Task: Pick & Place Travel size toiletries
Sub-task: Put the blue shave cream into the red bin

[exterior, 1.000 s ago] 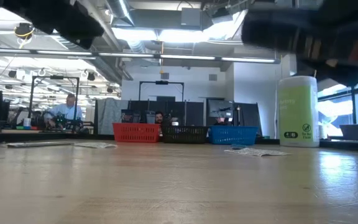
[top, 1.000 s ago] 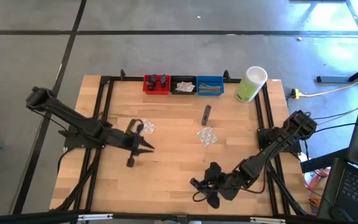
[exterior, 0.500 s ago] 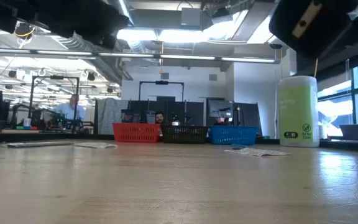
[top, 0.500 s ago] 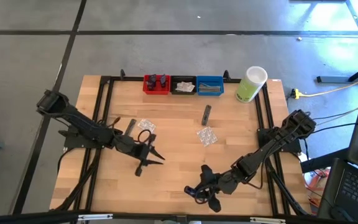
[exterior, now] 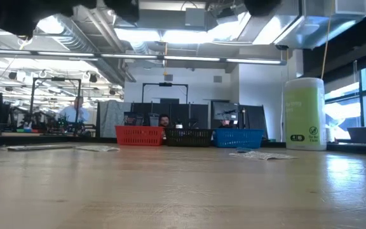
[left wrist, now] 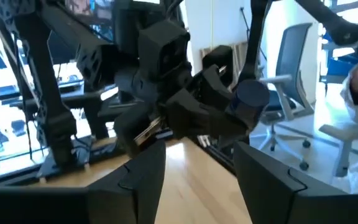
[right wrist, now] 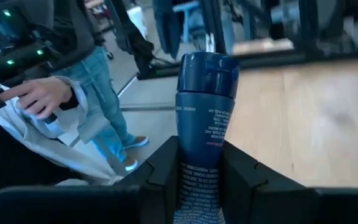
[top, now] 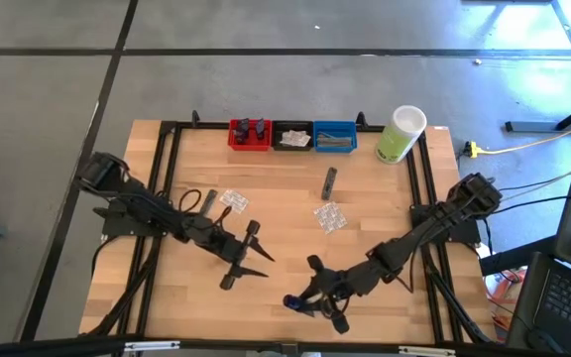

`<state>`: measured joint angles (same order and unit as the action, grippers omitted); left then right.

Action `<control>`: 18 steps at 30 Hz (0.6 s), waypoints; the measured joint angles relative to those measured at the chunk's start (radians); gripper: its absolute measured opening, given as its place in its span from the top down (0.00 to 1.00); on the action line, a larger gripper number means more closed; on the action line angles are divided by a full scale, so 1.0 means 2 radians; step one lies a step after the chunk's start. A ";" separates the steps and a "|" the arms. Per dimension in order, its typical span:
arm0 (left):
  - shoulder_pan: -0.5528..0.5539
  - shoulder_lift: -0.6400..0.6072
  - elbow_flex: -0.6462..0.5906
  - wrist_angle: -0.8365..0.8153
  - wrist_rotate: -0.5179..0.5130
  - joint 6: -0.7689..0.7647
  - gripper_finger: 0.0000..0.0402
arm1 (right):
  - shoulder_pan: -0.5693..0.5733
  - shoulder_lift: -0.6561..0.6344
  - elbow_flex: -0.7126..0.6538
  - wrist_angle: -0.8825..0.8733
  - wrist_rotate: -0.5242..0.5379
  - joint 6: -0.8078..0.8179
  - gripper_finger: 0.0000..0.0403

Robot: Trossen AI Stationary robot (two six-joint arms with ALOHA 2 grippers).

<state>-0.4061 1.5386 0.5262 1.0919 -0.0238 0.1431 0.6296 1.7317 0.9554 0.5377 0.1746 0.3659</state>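
Even, bright overhead light on the counter [top: 285, 248] in high view; soft short shadows. Low view: ceiling lights [exterior: 164, 35] glare, near counter surface out of focus. Both wrist views blurred, the room behind washed out by window light.

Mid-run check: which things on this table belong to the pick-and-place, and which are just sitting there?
Job:
- navy tube, held in right gripper
- grey sachet
- clear packet, mid-table
- second clear packet, by the left arm
- red bin
- black bin
- blue bin

Just sitting there:
- green container
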 joint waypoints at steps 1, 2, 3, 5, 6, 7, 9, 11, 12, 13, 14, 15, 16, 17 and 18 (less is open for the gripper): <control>0.000 0.007 0.007 0.004 0.000 0.000 0.54 | -0.003 0.000 0.000 0.010 -0.003 -0.013 0.77; 0.000 0.014 0.016 0.003 0.000 0.000 0.54 | -0.005 0.000 0.000 0.021 -0.005 -0.026 0.77; 0.000 0.021 0.025 0.004 0.000 0.000 0.54 | -0.007 0.000 0.000 0.033 -0.005 -0.036 0.77; 0.000 0.035 0.042 0.005 0.006 -0.001 0.54 | -0.012 0.000 0.000 0.052 -0.008 -0.058 0.77; 0.000 0.042 0.050 0.004 0.016 0.000 0.54 | -0.015 0.000 0.000 0.062 -0.014 -0.067 0.77; 0.000 0.048 0.057 0.004 0.028 0.006 0.54 | -0.018 0.000 0.000 0.072 -0.022 -0.074 0.78; 0.000 0.058 0.068 0.004 0.046 0.019 0.54 | -0.022 0.000 0.000 0.092 -0.036 -0.086 0.78; 0.000 0.064 0.076 0.003 0.057 0.029 0.55 | -0.025 0.000 0.000 0.103 -0.051 -0.098 0.79; 0.000 0.067 0.080 0.004 0.062 0.031 0.55 | -0.026 0.000 0.000 0.108 -0.059 -0.103 0.79; 0.000 0.068 0.084 0.004 0.063 0.031 0.55 | -0.027 0.000 0.000 0.112 -0.064 -0.110 0.79; 0.000 0.068 0.086 0.004 0.064 0.031 0.55 | -0.027 0.000 0.000 0.118 -0.069 -0.115 0.79; 0.000 0.068 0.089 0.004 0.064 0.031 0.55 | -0.028 0.000 0.000 0.121 -0.070 -0.122 0.79; 0.000 0.068 0.091 0.004 0.066 0.030 0.55 | -0.028 0.000 0.000 0.124 -0.071 -0.128 0.78; 0.000 0.068 0.092 0.005 0.070 0.028 0.55 | -0.029 0.000 0.000 0.129 -0.071 -0.137 0.78; 0.000 0.068 0.095 0.005 0.076 0.027 0.55 | -0.030 0.000 0.000 0.136 -0.071 -0.146 0.78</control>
<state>-0.4061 1.6741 0.7153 1.1019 0.1280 0.1978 0.5703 1.7313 0.9554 0.8094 0.0319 0.0743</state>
